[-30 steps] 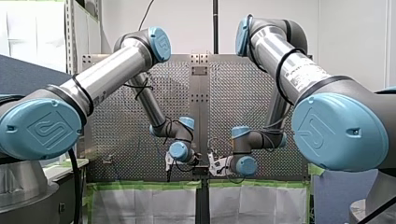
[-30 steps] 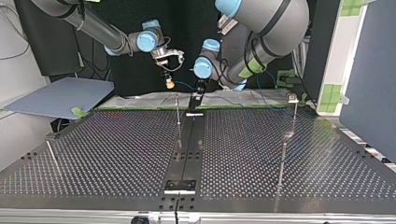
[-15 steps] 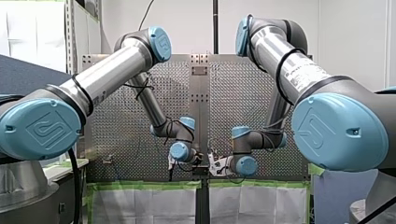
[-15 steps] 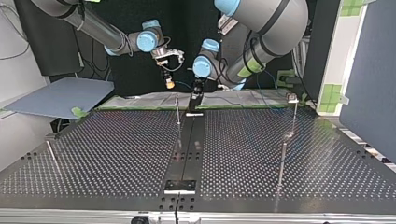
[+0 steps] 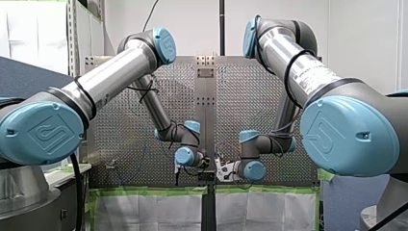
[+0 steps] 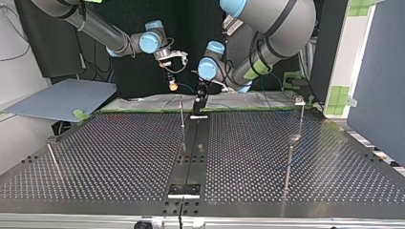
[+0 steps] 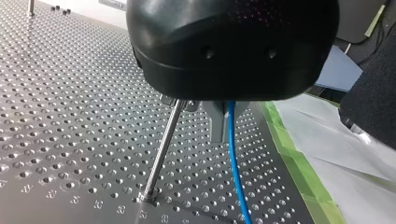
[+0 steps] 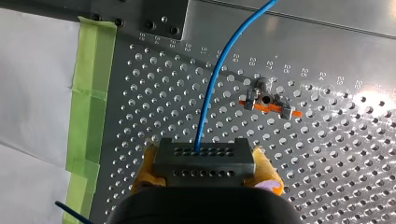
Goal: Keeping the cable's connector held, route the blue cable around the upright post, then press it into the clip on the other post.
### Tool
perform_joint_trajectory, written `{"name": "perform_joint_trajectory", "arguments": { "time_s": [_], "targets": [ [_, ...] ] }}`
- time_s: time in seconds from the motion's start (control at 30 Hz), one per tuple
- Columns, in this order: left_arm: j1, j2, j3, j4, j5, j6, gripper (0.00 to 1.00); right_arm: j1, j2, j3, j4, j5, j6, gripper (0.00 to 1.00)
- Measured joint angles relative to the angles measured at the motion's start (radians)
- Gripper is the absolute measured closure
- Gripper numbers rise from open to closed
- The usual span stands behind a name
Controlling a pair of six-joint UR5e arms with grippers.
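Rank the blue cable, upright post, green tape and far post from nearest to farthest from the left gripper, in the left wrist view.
From my left gripper:
1. blue cable: at the gripper itself, running on ahead.
2. upright post: close beside the cable.
3. green tape: along the table edge, past the cable.
4. far post: away across the table.

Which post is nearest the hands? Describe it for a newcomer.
On the perforated table, find the plain dark strip down its middle in the top view. The thin upright post stands just left of the strip's far end; the other posts stand well away from it.
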Motion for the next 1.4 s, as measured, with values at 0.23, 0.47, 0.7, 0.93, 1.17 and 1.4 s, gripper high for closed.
{"name": "perform_joint_trajectory", "arguments": {
  "time_s": [0.23,0.47,0.7,0.93,1.17,1.4],
  "targets": [
    [-0.001,0.000,0.000,0.000,-0.001,0.042,1.00,-0.002,0.001,0.000,0.001,0.000,0.000,1.00],
    [-0.006,0.000,0.000,-0.001,-0.029,0.081,1.00,-0.008,0.001,-0.001,0.001,0.003,0.000,1.00],
    [-0.012,0.000,0.000,0.002,-0.062,0.114,1.00,-0.020,0.001,-0.001,0.000,0.010,0.004,1.00],
    [-0.018,0.000,0.000,0.013,-0.061,0.135,1.00,-0.039,0.001,-0.001,0.000,0.011,0.005,1.00],
    [-0.030,0.000,0.000,0.020,-0.063,0.162,1.00,-0.059,0.000,-0.002,-0.004,0.008,0.001,1.00],
    [-0.035,0.000,0.000,0.037,-0.066,0.179,1.00,-0.079,0.000,-0.010,0.002,0.001,-0.015,1.00]
  ]
}}
